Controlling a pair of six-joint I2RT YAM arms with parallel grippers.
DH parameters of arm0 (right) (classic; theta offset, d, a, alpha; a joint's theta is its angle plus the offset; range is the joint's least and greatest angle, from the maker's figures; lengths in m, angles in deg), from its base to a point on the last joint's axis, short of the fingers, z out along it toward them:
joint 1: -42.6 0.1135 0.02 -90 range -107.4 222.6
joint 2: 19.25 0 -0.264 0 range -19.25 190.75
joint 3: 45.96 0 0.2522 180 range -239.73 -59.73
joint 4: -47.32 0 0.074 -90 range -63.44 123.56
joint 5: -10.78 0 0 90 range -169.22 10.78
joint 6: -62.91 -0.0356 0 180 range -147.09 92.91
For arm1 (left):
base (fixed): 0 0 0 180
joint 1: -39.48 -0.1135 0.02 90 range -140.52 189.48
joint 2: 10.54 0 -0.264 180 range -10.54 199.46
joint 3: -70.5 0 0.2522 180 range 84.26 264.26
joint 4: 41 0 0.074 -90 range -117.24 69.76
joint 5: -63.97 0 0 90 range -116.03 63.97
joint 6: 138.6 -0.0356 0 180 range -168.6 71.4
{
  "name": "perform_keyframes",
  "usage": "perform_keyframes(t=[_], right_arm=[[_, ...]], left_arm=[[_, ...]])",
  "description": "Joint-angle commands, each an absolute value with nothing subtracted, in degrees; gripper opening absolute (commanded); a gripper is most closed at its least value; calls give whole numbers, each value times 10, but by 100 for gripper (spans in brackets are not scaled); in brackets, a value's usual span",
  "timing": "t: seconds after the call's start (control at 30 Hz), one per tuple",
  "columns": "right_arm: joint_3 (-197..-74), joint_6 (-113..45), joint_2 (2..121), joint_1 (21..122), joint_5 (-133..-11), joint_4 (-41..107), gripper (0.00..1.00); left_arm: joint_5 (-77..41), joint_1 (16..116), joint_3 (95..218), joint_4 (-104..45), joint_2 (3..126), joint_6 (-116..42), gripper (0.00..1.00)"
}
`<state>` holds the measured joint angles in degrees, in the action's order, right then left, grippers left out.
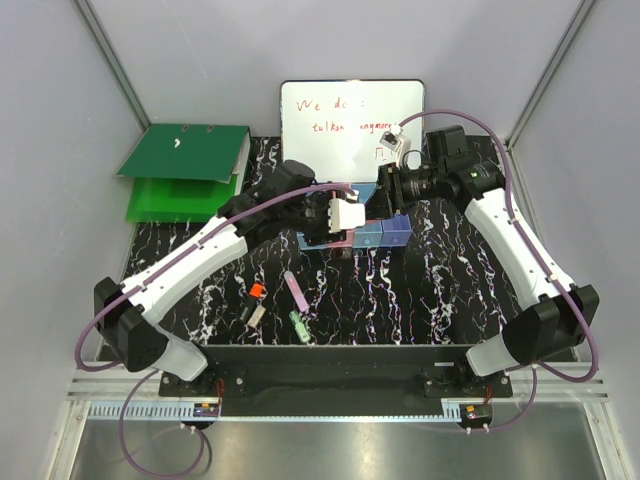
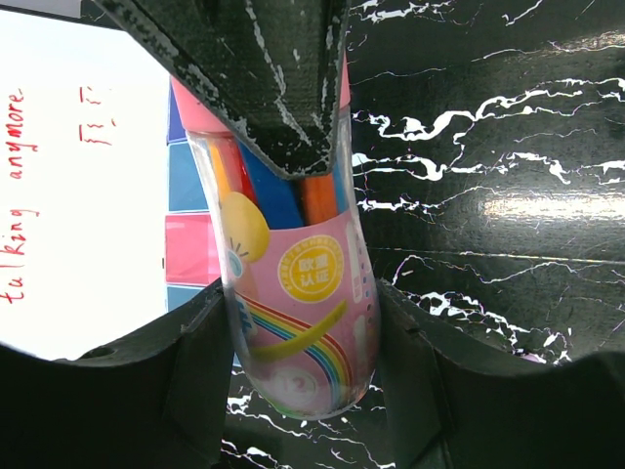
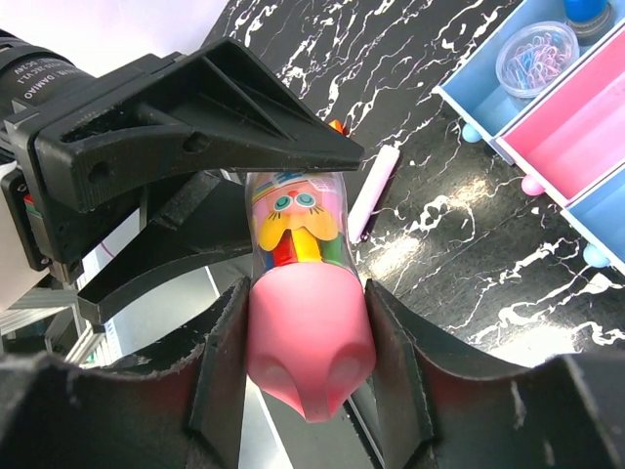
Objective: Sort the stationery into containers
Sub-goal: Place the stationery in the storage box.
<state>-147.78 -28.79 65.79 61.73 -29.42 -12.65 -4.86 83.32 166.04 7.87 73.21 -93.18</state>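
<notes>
The pink-capped tube (image 2: 298, 283), clear with coloured sticks inside, hangs between both grippers above the row of bins (image 1: 355, 240). My left gripper (image 2: 298, 366) is opening around its rounded bottom end. My right gripper (image 3: 308, 362) is shut on its pink cap (image 3: 311, 337). In the top view the two grippers, left (image 1: 358, 208) and right (image 1: 388, 192), meet over the bins. A lilac stick (image 1: 296, 290), an orange-red piece (image 1: 257, 290), a grey-white block (image 1: 253, 313) and a green clip (image 1: 298, 323) lie on the near table. The blue-capped bottle (image 3: 591, 10) stands in a light blue bin (image 3: 488, 93).
A whiteboard (image 1: 350, 115) with red writing stands at the back. A green ring binder (image 1: 185, 170) lies at the back left. A round tub of paper clips (image 3: 537, 59) sits in the same light blue bin. The pink bin (image 3: 576, 127) is beside it.
</notes>
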Motion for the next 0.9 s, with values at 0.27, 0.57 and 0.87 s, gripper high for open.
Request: perform_keyframes(t=[0.27,0.57,0.87], right_arm=[[-1491,-274,639,618,-365,-120,0],[-1534,-223,659,610,-516,-144,0],[-1701,-64,806,593,-675,-248,0]], left_arm=[[-70,837,1656,36,702,-915,99],[-133,836,1571,39,603,-900,99],[-189,830,1469,52,490,-900,99]])
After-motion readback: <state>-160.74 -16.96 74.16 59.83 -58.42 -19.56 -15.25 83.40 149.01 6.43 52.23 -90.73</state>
